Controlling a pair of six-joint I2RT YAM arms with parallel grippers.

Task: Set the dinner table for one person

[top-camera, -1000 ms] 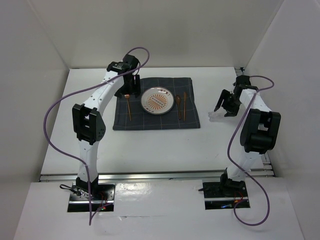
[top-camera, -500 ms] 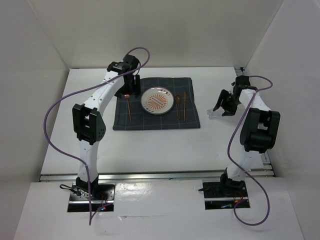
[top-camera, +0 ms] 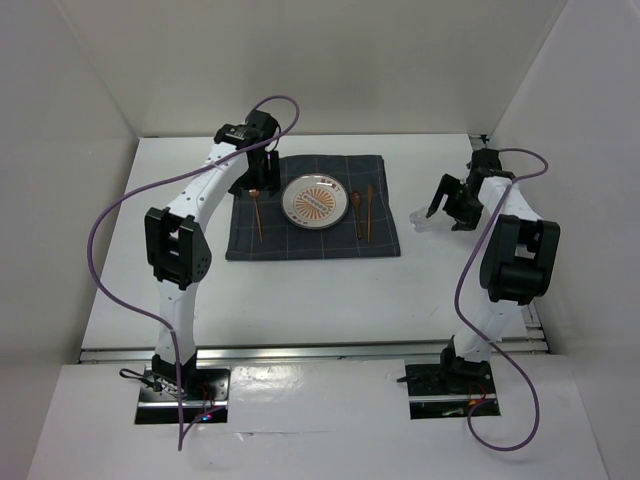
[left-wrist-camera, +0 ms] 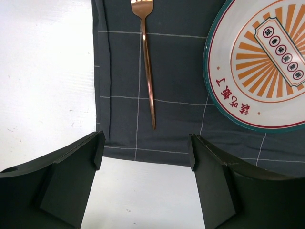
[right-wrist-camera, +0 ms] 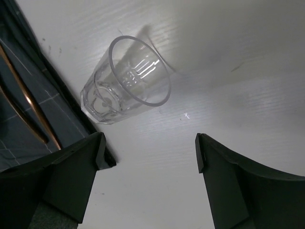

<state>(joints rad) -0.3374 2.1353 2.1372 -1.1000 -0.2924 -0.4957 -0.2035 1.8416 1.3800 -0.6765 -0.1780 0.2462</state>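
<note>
The dinner table (top-camera: 300,290) lay with its long axis left to right, the grey checked mat (left-wrist-camera: 176,62) at its far middle. My left gripper (left-wrist-camera: 145,145) hung above the mat's far-left part, fingers apart and empty. On the mat, the fork (left-wrist-camera: 147,71) ran near to far with its tines pointing far. Then came the plate (left-wrist-camera: 267,71), the spoon (top-camera: 357,212) and a slim utensil (top-camera: 369,212). The glass (right-wrist-camera: 126,88) lay just right of the mat, on its side. My right gripper (right-wrist-camera: 150,145) hovered over it, fingers wide, gripping nothing. I judged the setting nearly complete.

White walls (top-camera: 330,60) back, L, R; light prob. overhead.
</note>
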